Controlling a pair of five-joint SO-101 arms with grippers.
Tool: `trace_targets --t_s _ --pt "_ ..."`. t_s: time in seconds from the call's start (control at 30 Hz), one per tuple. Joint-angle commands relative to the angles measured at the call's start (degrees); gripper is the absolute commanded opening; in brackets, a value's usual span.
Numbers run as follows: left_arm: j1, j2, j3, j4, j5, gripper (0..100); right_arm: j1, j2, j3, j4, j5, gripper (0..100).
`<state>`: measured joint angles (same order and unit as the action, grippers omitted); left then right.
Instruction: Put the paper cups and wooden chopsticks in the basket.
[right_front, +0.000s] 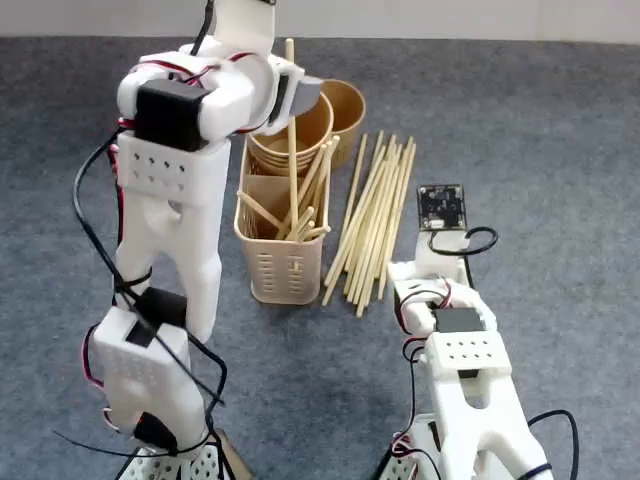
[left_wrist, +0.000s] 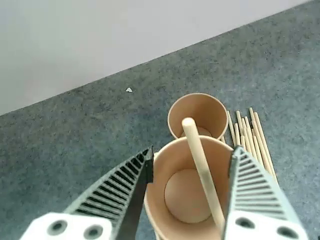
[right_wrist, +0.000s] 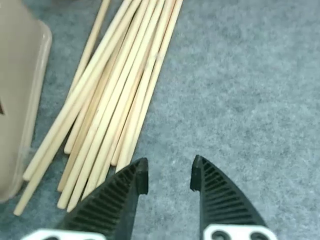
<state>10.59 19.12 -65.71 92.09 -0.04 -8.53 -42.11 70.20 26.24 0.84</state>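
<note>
- The left gripper (left_wrist: 191, 157) is hovering over the far end of the basket, its black ribbed fingers (left_wrist: 125, 190) spreading wide, one at each side of the rim of the top brown paper cup (left_wrist: 180, 200). Whether they are touching that rim I cannot tell.
- That cup is sitting in a stack of brown paper cups (right_front: 290, 140) standing in the far end of the beige slotted plastic basket (right_front: 285, 265).
- A single pale wooden chopstick (left_wrist: 202, 170) is standing nearly upright inside the basket's near part, outside the top cup.
- A second brown paper cup (left_wrist: 197, 117) is standing upright on the grey carpet (right_front: 540, 150), just beyond the basket and touching the stack.
- Several wooden chopsticks (right_front: 300, 205) are leaning crosswise inside the basket's near part.
- A loose bundle of pale wooden chopsticks (right_wrist: 115, 95) is lying flat on the carpet just beside the basket, roughly along its length.
- The right gripper (right_wrist: 168, 172) is hanging low over the carpet, its black fingers (right_wrist: 125, 190) standing apart and holding nothing, near the closer ends of the loose bundle.
</note>
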Motion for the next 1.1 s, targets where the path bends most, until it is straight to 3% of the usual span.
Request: trace_targets --t_s 0.0,0.13,0.23,0.7,1.07 --pt "-0.4 -0.1 -0.2 -2.4 1.0 22 -0.4 0.1 -0.2 -0.6 -0.4 14.9" --pt "-0.9 -0.3 -0.3 -2.3 0.4 12 -0.5 0.3 -0.2 -0.7 -0.4 14.9" --pt "-0.5 -1.2 -3.3 -2.2 -4.7 0 -0.5 0.3 -0.2 -0.7 -0.4 14.9" --pt "5.1 -11.6 -8.0 -1.0 -6.3 0 -0.5 0.4 0.0 -3.0 -0.4 14.9" --pt "5.1 -15.3 -8.0 -1.1 -7.6 0 -0.6 0.5 0.0 -3.0 -0.4 14.9"
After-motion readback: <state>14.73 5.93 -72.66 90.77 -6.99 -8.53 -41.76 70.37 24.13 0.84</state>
